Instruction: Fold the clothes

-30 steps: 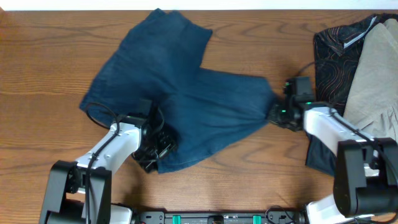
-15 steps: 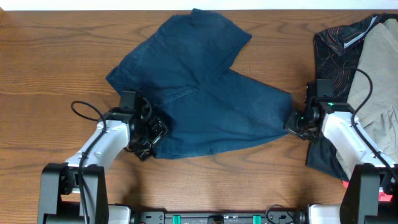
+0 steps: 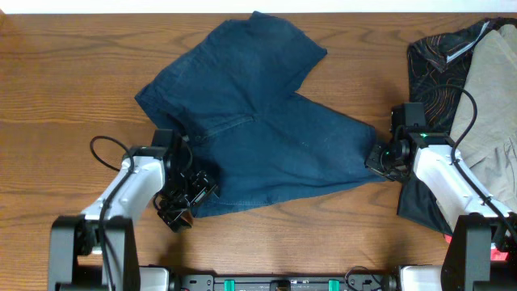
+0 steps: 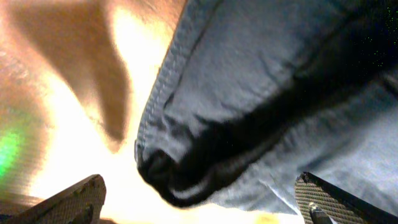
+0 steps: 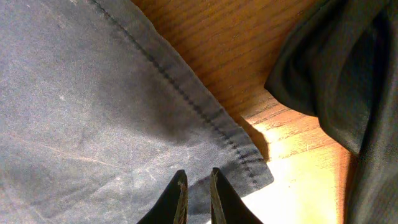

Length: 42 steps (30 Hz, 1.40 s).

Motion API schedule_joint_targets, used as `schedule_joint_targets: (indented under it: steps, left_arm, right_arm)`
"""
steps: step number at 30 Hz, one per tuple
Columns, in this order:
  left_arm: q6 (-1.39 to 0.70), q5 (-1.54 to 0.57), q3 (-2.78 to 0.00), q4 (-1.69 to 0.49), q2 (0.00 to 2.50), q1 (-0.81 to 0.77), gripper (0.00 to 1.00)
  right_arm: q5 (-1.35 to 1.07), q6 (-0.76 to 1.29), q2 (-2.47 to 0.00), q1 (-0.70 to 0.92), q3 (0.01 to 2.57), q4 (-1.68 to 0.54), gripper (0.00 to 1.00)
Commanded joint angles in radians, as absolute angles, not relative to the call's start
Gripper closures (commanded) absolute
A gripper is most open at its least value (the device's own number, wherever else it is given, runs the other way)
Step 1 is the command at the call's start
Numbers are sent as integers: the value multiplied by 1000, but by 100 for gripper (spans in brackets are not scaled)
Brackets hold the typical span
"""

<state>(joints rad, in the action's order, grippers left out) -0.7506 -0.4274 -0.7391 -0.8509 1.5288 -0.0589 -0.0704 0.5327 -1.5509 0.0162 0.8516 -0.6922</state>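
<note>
The clothes (image 3: 258, 121), a dark navy denim-like garment with two broad legs spread in a V, lay across the middle of the wooden table (image 3: 48, 81). The cloth looked soft and a little faded, creased toward the crotch, with rows of stitching along its hems. The left gripper (image 3: 187, 198) sat at the near left edge, its fingers (image 4: 81, 198) spread wide with a rolled, bunched hem between them and not clamped. The right gripper (image 3: 378, 158) had its black fingers (image 5: 179, 196) narrowed to a thin slit on the cloth just inside a stitched corner, where the leg drew to a point. Beside it lay a dark cloth with wavy lines (image 3: 432, 73), and a plain greyish-beige one (image 3: 489, 89) over it.
</note>
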Motion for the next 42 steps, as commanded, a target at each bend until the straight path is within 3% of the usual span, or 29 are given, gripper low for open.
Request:
schedule_joint_targets:
  steps: [1,17,21,23,25,28,31,33,35,38,42]
  left_arm:
    - [-735,-426,-746,-864,1427,-49,2]
    - [-1257,-284,-647,-862,1326,-215,1]
    - [-1331,-226,-574,-752,1326,-220,0]
    - [-1338,-210,-536,-666,1326,-220,5]
    - [-1337,-186,-506,-586,1326,-220,15]
    - [-1337,-147,-488,-535,1326,-220,40]
    - [-1336,-135,-488,-532,1326,-220,53]
    - [-1312,-133,-488,-532,1326,-220,74]
    - [-1267,-134,-488,-533,1326,-220,87]
    - [-1188,-154,-488,-559,1326,-220,94]
    - [-1150,-156,-488,-637,1325,-220,94]
  right_arm:
    - [-56,522,-1539,25,868,-693,87]
    - [-57,523,-1539,25,868,-698,87]
    - [-57,523,-1539,25,868,-700,87]
    - [-57,523,-1539,25,868,-700,87]
    - [-57,523,-1539,25,868,-700,87]
    - [-57,523,-1539,25,868,-701,87]
    - [-57,524,-1539,25,868,-701,87]
    - [-56,528,-1539,25,868,-701,87]
    - [-56,530,-1539,25,868,-699,87]
    - [-56,530,-1539,25,868,-700,87]
    - [-56,530,-1539,25,868,-701,87]
